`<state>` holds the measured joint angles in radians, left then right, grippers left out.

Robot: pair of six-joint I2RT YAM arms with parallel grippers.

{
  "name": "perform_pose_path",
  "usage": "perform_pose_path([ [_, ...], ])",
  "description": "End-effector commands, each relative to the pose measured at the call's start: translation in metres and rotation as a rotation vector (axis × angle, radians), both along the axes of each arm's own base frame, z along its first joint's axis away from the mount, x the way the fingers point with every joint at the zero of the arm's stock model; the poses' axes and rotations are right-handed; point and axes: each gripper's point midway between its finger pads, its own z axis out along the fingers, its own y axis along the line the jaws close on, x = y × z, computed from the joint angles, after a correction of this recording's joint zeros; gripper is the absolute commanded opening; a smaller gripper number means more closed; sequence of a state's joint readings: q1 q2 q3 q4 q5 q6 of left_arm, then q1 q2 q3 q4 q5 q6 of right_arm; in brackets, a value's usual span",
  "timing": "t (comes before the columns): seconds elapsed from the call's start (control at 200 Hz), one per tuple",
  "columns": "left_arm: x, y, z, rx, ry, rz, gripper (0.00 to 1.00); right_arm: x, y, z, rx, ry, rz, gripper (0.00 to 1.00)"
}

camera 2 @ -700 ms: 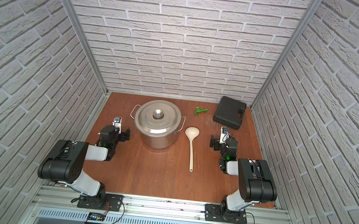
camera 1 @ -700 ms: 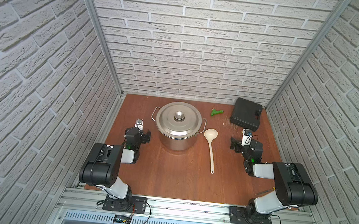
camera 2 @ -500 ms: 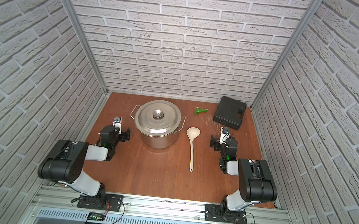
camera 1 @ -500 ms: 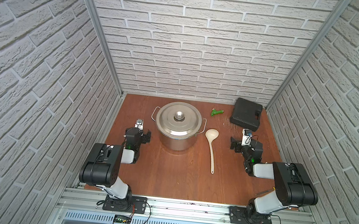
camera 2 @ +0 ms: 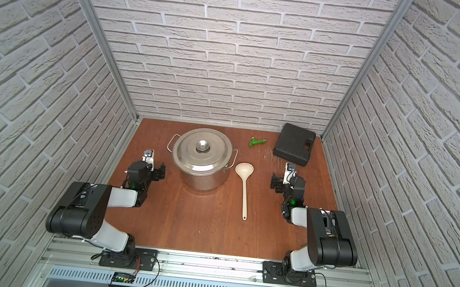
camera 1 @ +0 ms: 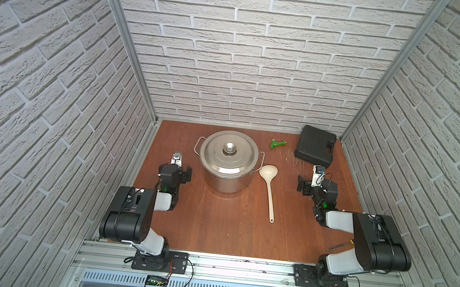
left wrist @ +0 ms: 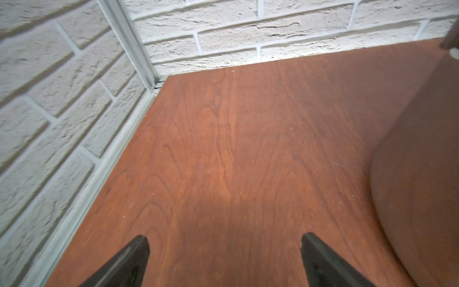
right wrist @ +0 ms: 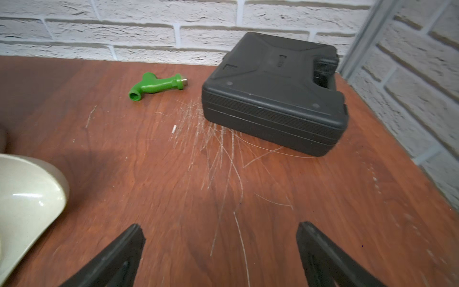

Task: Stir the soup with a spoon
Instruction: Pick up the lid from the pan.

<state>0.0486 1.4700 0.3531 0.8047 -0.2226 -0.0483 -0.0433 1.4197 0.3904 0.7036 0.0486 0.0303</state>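
Observation:
The spoon (camera 1: 269,191) (camera 2: 244,188), a cream ladle, lies flat on the wooden table just right of the steel pot (camera 1: 228,161) (camera 2: 203,157), its bowl toward the back wall. The pot's lid is on, so the soup is hidden. My left gripper (camera 1: 176,169) (left wrist: 224,239) rests low to the left of the pot, open and empty; the pot's wall (left wrist: 422,174) shows at the side of the left wrist view. My right gripper (camera 1: 316,187) (right wrist: 219,229) sits right of the spoon, open and empty, with the ladle's bowl (right wrist: 27,198) beside it.
A black plastic case (camera 1: 315,149) (right wrist: 273,94) lies in the back right corner, with a green pipe fitting (camera 1: 277,144) (right wrist: 156,85) to its left. A thin screwdriver (camera 1: 341,245) lies by the right arm's base. Brick walls close in three sides.

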Motion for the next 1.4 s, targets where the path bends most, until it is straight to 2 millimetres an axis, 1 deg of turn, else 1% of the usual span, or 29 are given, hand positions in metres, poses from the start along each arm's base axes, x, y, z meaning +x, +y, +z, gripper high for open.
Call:
perform_pose_path([
  [0.0,-0.015,0.021,0.041,0.021,-0.042,0.175,0.98,-0.008,-0.015,0.031,0.031,0.037,-0.107,0.99],
  [0.07,-0.025,0.028,0.06,0.02,0.024,0.231,0.98,-0.022,-0.022,0.04,0.068,0.102,-0.177,0.99],
  [0.14,-0.036,0.031,0.082,-0.006,0.04,0.266,0.98,-0.036,-0.035,0.058,0.091,0.122,-0.282,0.99],
  [0.21,-0.05,0.038,0.106,-0.076,0.004,0.341,0.98,-0.053,-0.053,0.075,0.116,0.11,-0.43,0.99],
  [0.24,-0.055,0.041,0.12,-0.121,-0.028,0.382,0.98,-0.062,-0.064,0.081,0.159,0.092,-0.534,0.99],
  [0.27,-0.062,0.044,0.129,-0.176,-0.041,0.423,0.98,-0.075,-0.074,0.086,0.211,0.078,-0.647,0.99],
  [0.29,-0.065,0.043,0.135,-0.216,-0.046,0.428,0.98,-0.082,-0.078,0.089,0.239,0.082,-0.695,0.99],
  [0.31,-0.064,0.039,0.141,-0.251,-0.048,0.41,0.98,-0.086,-0.078,0.092,0.253,0.091,-0.702,0.99],
  [0.36,-0.059,0.026,0.156,-0.335,-0.044,0.347,0.98,-0.082,-0.067,0.101,0.284,0.101,-0.627,0.99],
  [0.375,-0.056,0.019,0.159,-0.364,-0.033,0.309,0.98,-0.079,-0.063,0.104,0.298,0.099,-0.601,1.0],
  [0.415,-0.048,0.005,0.171,-0.405,-0.008,0.237,0.98,-0.073,-0.053,0.112,0.339,0.095,-0.543,0.95],
  [0.475,-0.037,-0.017,0.182,-0.463,0.066,0.155,0.98,-0.066,-0.037,0.126,0.391,0.111,-0.458,0.91],
  [0.48,-0.037,-0.019,0.18,-0.467,0.08,0.149,0.98,-0.065,-0.036,0.128,0.395,0.112,-0.449,0.91],
  [0.54,-0.027,-0.042,0.189,-0.498,0.17,0.073,0.98,-0.057,-0.02,0.139,0.443,0.146,-0.379,0.88],
  [0.55,-0.025,-0.046,0.187,-0.499,0.191,0.062,0.98,-0.056,-0.017,0.141,0.452,0.151,-0.365,0.88],
  [0.565,-0.021,-0.054,0.192,-0.507,0.207,0.03,0.98,-0.054,-0.014,0.142,0.462,0.164,-0.347,0.87],
  [0.585,-0.019,-0.064,0.19,-0.513,0.251,-0.002,0.98,-0.05,-0.008,0.146,0.475,0.176,-0.319,0.86],
  [0.645,-0.013,-0.091,0.195,-0.529,0.331,-0.079,0.98,-0.043,0.01,0.155,0.505,0.221,-0.252,0.83],
  [0.655,-0.011,-0.097,0.197,-0.532,0.34,-0.098,0.98,-0.042,0.012,0.154,0.508,0.234,-0.245,0.83],
  [0.7,-0.009,-0.119,0.198,-0.54,0.4,-0.159,0.98,-0.038,0.025,0.161,0.523,0.273,-0.203,0.78],
  [0.725,-0.007,-0.131,0.196,-0.535,0.436,-0.188,0.98,-0.035,0.032,0.167,0.528,0.289,-0.179,0.76],
  [0.775,-0.004,-0.153,0.198,-0.513,0.487,-0.245,0.98,-0.032,0.05,0.175,0.534,0.327,-0.111,0.74],
  [0.815,-0.002,-0.168,0.196,-0.48,0.523,-0.281,0.98,-0.03,0.064,0.182,0.525,0.337,-0.064,0.73],
  [0.89,0.001,-0.188,0.19,-0.416,0.579,-0.31,0.98,-0.029,0.09,0.197,0.5,0.322,0.025,0.73],
  [0.97,0.005,-0.204,0.185,-0.372,0.627,-0.333,0.98,-0.031,0.116,0.21,0.459,0.309,0.108,0.75],
  [1.055,0.012,-0.213,0.179,-0.29,0.672,-0.333,0.98,-0.035,0.139,0.216,0.44,0.312,0.174,0.78],
  [1.16,0.021,-0.225,0.172,-0.17,0.698,-0.337,0.98,-0.044,0.161,0.225,0.416,0.324,0.24,0.81],
  [1.27,0.031,-0.229,0.166,-0.098,0.709,-0.32,0.98,-0.054,0.171,0.235,0.369,0.31,0.279,0.82],
  [1.395,0.04,-0.231,0.158,-0.085,0.711,-0.31,0.96,-0.062,0.172,0.241,0.356,0.294,0.293,0.82],
])
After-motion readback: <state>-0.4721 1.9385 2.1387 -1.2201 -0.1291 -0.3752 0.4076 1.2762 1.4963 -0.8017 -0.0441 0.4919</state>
